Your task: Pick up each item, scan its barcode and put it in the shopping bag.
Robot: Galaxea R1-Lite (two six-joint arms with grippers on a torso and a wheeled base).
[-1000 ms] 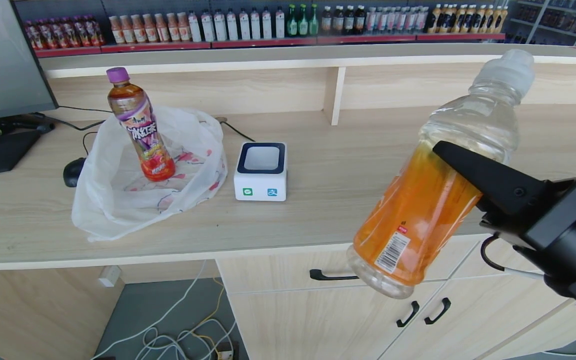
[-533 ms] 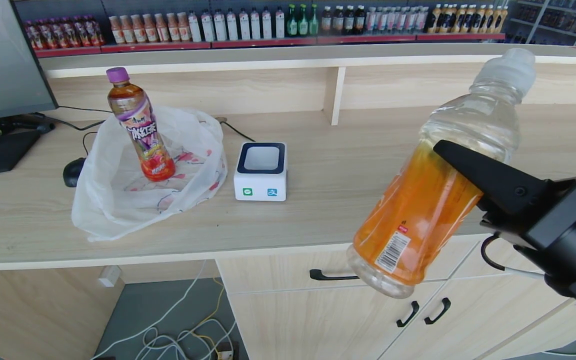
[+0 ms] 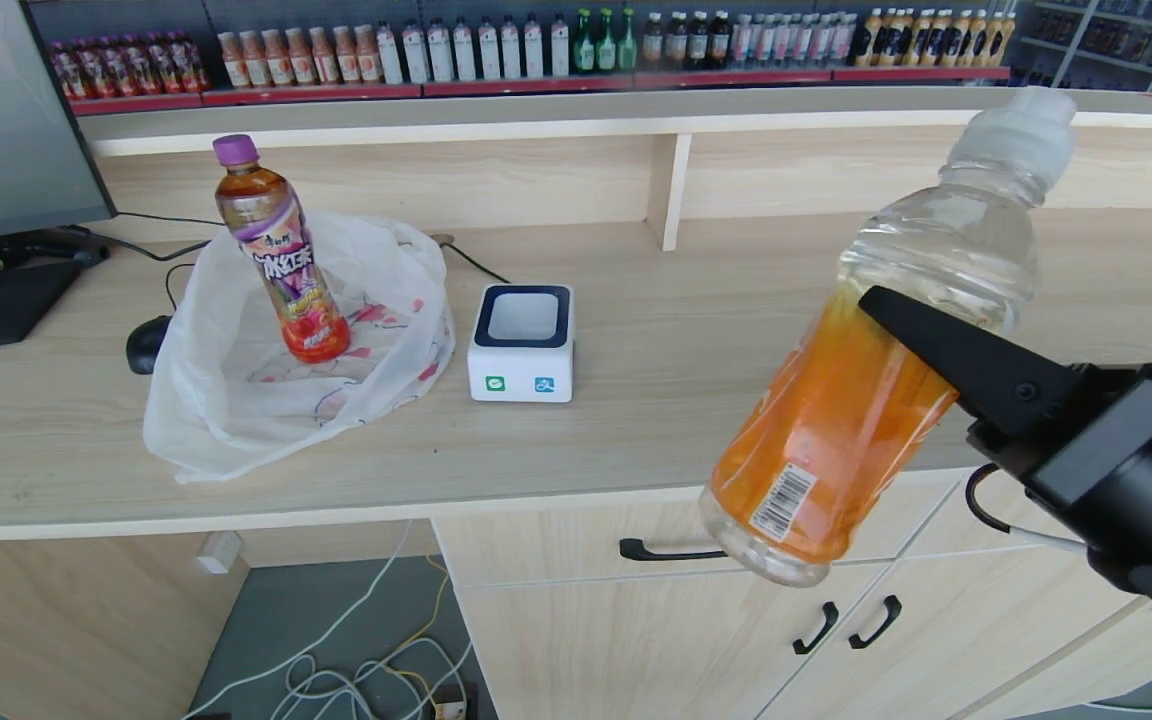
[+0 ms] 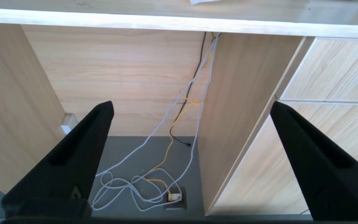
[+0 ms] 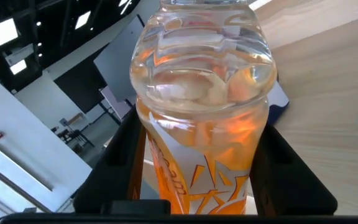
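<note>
A tilted bottle of orange drink [image 3: 866,380] hangs in the air at the right, in front of the counter's edge. Its pale cap points up and back, and its barcode [image 3: 782,501] faces me near the base. My right gripper [image 3: 896,335] is shut on the bottle's middle; in the right wrist view the bottle [image 5: 201,130] sits between both black fingers [image 5: 120,165]. The white shopping bag [image 3: 226,410] lies open on the counter at the left, with a purple-capped tea bottle [image 3: 281,260] standing in it. The white scanner [image 3: 523,345] sits just right of the bag. My left gripper [image 4: 191,162] is open in front of the counter.
A monitor [image 3: 6,110] and a black mouse [image 3: 146,343] stand at the counter's far left. A raised wooden shelf with a divider [image 3: 671,190] runs along the back. Below are cabinet doors with black handles [image 3: 656,551] and loose cables [image 4: 154,180] on the floor.
My right gripper has held the orange drink bottle at about the same height. The bag, tea bottle and scanner have stayed in place.
</note>
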